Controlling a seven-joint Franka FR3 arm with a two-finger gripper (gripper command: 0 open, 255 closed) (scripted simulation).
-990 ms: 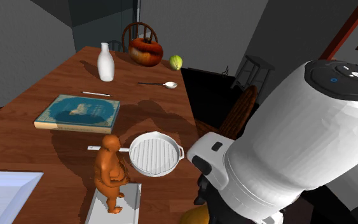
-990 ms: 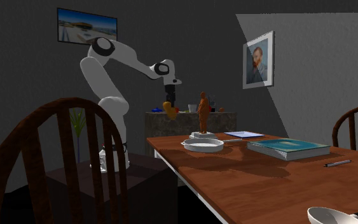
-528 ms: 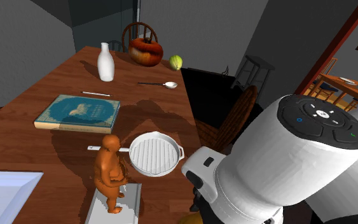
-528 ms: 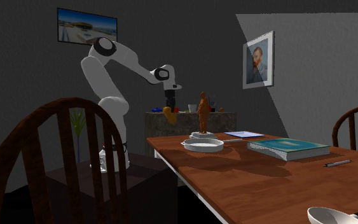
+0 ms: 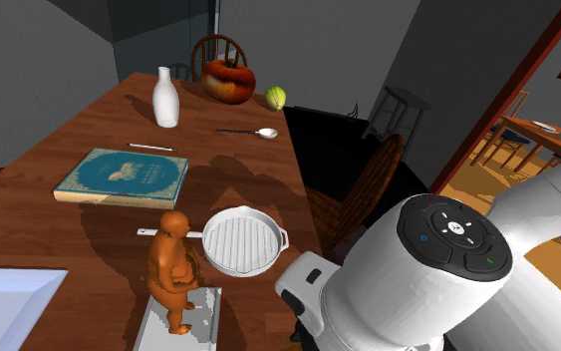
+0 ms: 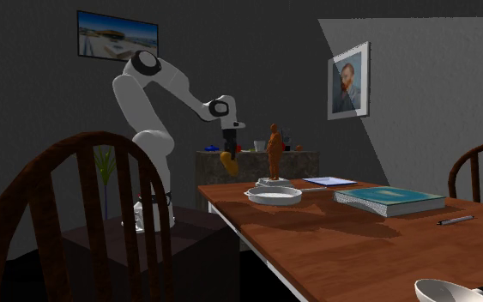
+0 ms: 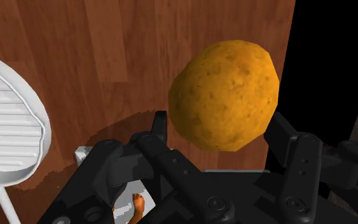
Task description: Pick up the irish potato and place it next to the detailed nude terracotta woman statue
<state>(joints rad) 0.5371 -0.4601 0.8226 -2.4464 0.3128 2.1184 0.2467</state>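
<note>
one second has brought my gripper (image 6: 230, 152) lower and closer to the statue (image 6: 274, 151), jaws clamped on the potato (image 7: 225, 95), which hangs in the air short of the statue, near the table (image 6: 334, 240) edge. carrying looks nearly done; setting down remains. the wrist view adds the grip itself, pan (image 7: 6, 121) then potato; the shoulder view gives the bare wood beside the statue.

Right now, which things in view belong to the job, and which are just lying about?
In the job: potato, clasped in the claw; statue.

Lying about: pan, book, white bottle, spoon, pumpkin, green fruit.
</note>
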